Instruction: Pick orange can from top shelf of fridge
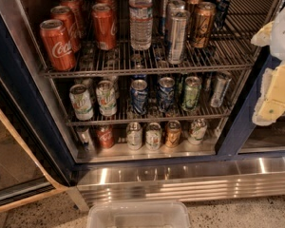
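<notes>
The orange can (202,25) stands upright on the top shelf (133,66) of the fridge (235,127), right of centre, with similar copper cans behind it (192,0). A taller silver slim can (177,36) stands just left of it. My gripper (270,68) is at the right edge of the camera view, outside the fridge and to the right of the orange can, somewhat lower. Its cream-yellow fingers (274,93) are spread apart and hold nothing.
Red Coca-Cola cans (58,44) fill the shelf's left side and a water bottle (141,17) stands in the middle. Lower racks hold smaller cans (139,96). The glass door (14,151) is open at left. A ribbed steel base (180,179) and a plastic bin (138,215) lie below.
</notes>
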Robot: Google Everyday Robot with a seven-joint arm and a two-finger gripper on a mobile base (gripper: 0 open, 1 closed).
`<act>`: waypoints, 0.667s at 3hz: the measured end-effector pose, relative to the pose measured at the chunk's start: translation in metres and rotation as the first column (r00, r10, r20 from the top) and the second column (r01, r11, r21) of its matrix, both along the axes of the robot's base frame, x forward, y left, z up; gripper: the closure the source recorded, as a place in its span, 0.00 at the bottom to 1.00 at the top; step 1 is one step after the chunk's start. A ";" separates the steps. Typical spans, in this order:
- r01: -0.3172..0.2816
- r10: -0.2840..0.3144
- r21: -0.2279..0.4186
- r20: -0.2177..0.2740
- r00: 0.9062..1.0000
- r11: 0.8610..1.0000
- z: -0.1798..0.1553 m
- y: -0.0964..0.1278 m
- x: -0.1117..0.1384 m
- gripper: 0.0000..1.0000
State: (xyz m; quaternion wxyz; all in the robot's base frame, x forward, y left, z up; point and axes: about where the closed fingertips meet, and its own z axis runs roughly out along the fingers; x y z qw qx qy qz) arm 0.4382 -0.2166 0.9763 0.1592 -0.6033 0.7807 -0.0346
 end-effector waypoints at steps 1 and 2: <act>0.000 0.000 0.000 0.000 1.000 1.000 0.000 0.000 0.000 0.00; 0.007 -0.008 0.034 0.031 0.999 0.999 0.000 0.001 0.005 0.00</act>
